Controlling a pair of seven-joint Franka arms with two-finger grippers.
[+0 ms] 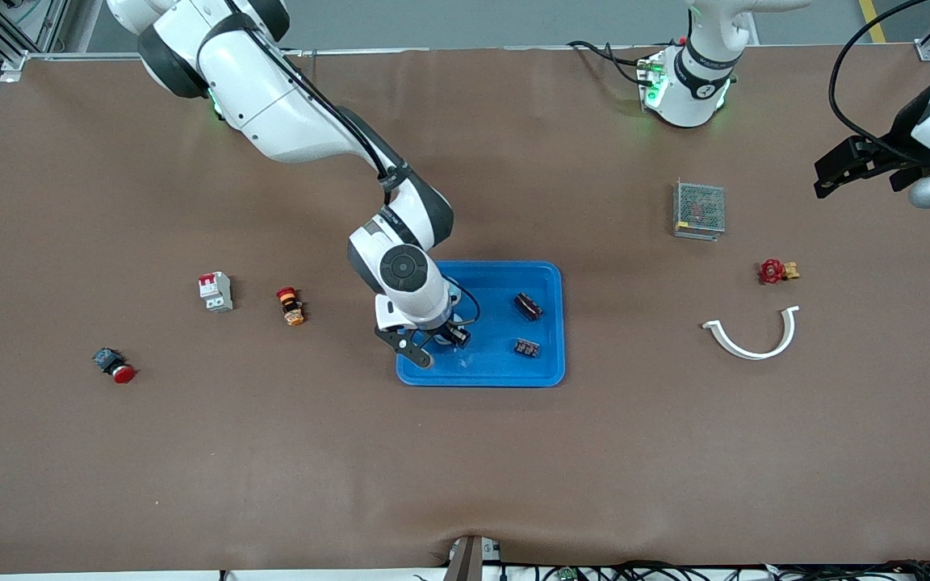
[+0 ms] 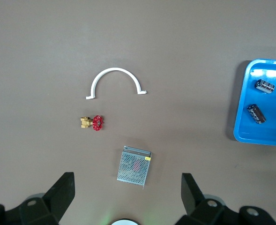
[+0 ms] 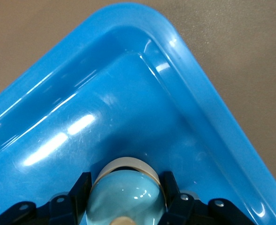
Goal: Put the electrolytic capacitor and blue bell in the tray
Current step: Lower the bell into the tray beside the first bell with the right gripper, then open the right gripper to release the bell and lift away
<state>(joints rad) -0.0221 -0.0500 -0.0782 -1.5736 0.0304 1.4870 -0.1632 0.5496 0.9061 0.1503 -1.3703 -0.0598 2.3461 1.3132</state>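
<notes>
Blue tray holds two dark capacitors | my right end effector pinches glossy pale-blue bell inside it | left end effector spread, waiting over tabletop

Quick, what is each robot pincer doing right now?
Left pincer: open, holding nothing, waiting above the table.
Right pincer: closed on the blue bell, over the tray.

Both arms are glossy white shells with black joint bands – black cables clipped along the outside, green status lights glowing at the bases, matte black fingers with small screw holes.
</notes>
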